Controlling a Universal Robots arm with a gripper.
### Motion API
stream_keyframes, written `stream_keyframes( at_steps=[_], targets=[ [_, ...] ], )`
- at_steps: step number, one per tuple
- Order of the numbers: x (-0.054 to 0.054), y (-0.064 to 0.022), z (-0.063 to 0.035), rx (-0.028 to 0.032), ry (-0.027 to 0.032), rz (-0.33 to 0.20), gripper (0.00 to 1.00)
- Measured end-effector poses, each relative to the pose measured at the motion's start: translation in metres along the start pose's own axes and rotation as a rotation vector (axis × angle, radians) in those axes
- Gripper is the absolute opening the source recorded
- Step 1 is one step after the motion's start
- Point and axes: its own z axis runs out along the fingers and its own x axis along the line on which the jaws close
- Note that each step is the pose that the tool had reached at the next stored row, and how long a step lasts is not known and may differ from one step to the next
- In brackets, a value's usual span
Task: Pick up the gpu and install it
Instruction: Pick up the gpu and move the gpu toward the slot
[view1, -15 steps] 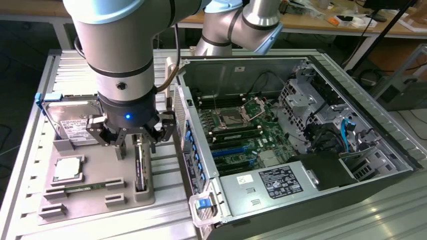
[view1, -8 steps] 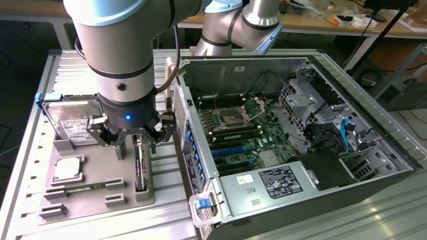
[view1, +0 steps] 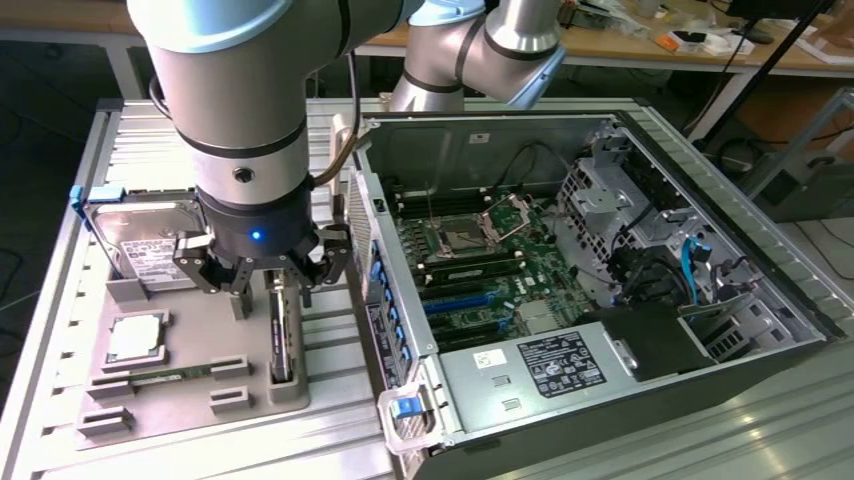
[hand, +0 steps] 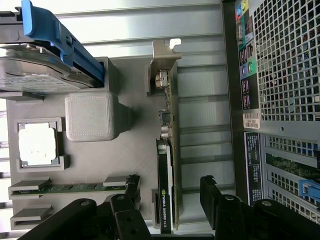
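The gpu (view1: 280, 340) stands on its thin edge in a slot of the grey holder tray (view1: 187, 400), at the exterior view's left of the open computer case. In the wrist view the gpu (hand: 167, 150) runs lengthwise, its silver bracket at the far end and its black shroud near the fingers. My gripper (view1: 260, 275) hangs just above one end of the card. The gripper (hand: 170, 184) is open, one black finger (hand: 131, 192) on each side of the card's edge. Nothing is held.
On the same tray lie a hard drive with a blue bracket (view1: 147, 245), a square silver processor (view1: 138, 338) and a narrow green memory stick (view1: 154, 378). The open case (view1: 721, 380) with its motherboard (view1: 481, 270) stands close beside the tray. Its perforated rear panel (hand: 285, 60) is near the gripper.
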Motion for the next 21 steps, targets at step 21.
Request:
stream_keyframes(
  at_steps=[21],
  targets=[
    [0.001, -0.0009, 0.0167, 0.0000, -0.0014, 0.000, 0.60]
  ],
)
